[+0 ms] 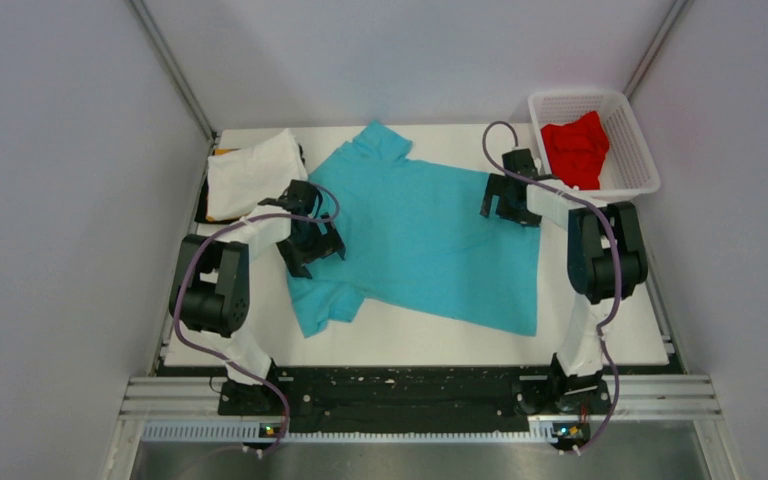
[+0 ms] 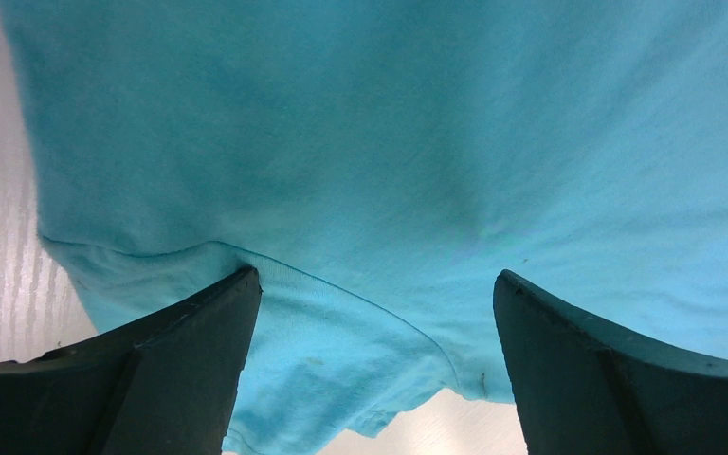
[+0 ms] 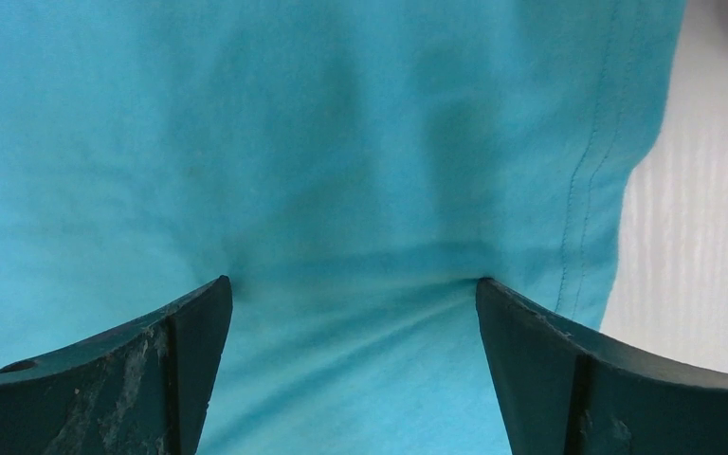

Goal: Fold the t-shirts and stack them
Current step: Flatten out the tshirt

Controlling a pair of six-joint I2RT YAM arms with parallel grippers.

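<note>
The turquoise-blue t-shirt (image 1: 420, 235) lies spread flat across the middle of the table. My left gripper (image 1: 312, 240) is open, its fingertips pressed down on the shirt's left edge by the near sleeve seam (image 2: 370, 303). My right gripper (image 1: 505, 200) is open, its tips down on the shirt's far right edge beside the hem (image 3: 588, 190). A white t-shirt (image 1: 250, 172) lies folded at the far left on top of darker and yellow-orange cloth. A red t-shirt (image 1: 575, 148) lies crumpled in the basket.
The white mesh basket (image 1: 632, 140) stands at the far right corner. Bare white table (image 1: 600, 330) shows to the right of and in front of the blue shirt. The arm bases and a metal rail (image 1: 420, 395) line the near edge.
</note>
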